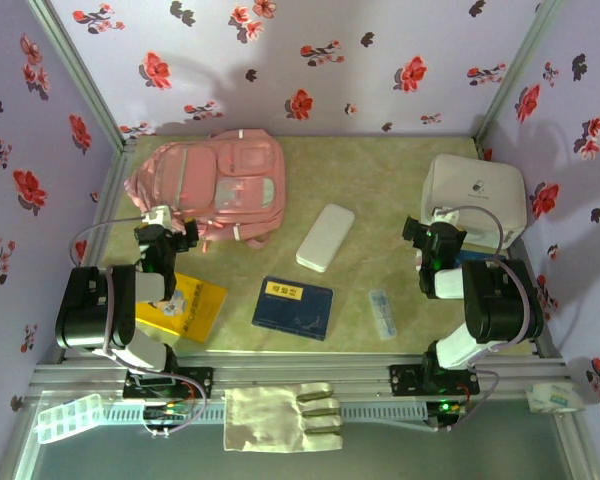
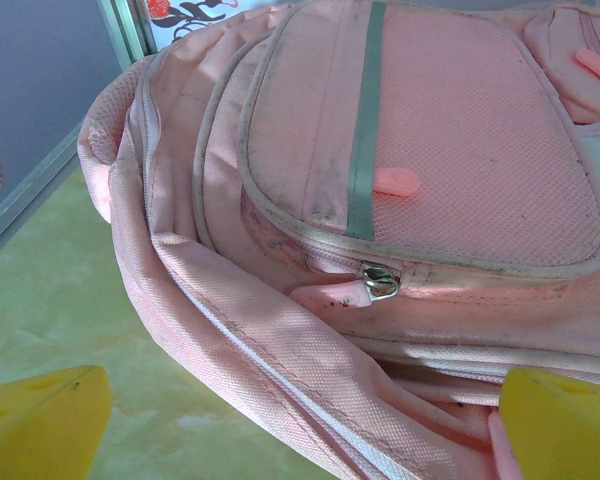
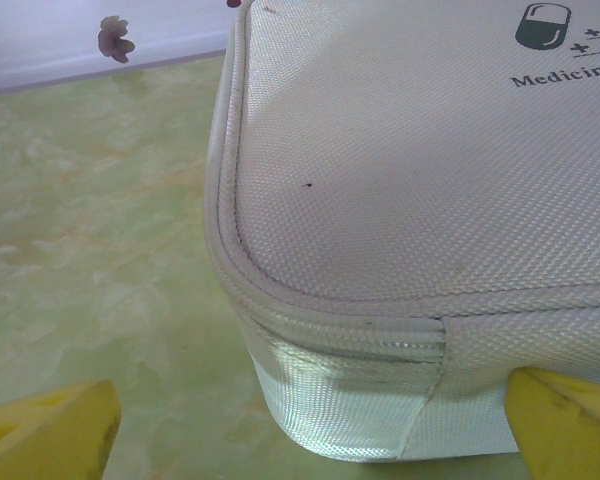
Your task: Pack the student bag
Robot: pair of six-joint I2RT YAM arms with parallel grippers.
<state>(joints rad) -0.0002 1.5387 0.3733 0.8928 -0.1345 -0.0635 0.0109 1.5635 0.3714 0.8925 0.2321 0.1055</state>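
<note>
Lavender walls (image 1: pixel 330 60) printed with red and dark flowers close in a pale green marbled tabletop (image 1: pixel 380 180). At its far left lies the student bag (image 1: pixel 215 180), a large soft pink fabric backpack with a mint-green panel, lying flat with its front pockets facing up. The left gripper (image 1: pixel 170 225) hovers just at the bag's near edge. Its yellow fingers (image 2: pixel 40 420) are spread wide, with nothing between them. In the left wrist view a metal zipper pull (image 2: pixel 380 282) with a pink tab sits on the pocket seam ahead of them.

Just right of the bag, a flat white rectangular case (image 1: pixel 325 237) lies at a slant. Nearer the arms lies a dark blue book (image 1: pixel 293 308) with a yellow label. A yellow book (image 1: pixel 192 305) lies partly under the left arm, and a small clear plastic strip (image 1: pixel 382 313) lies to the right of the blue one.

At the far right stands a white woven box (image 1: pixel 475 195) marked "Medicine". The right gripper (image 1: pixel 435 232) is at its near left corner, jaws released and wide. That corner sits between the yellow fingers (image 3: pixel 40 430). I can't tell whether either one touches it.

On the front rail lie a beige glove (image 1: pixel 280 415) and a clear compartment tray (image 1: pixel 70 418).
</note>
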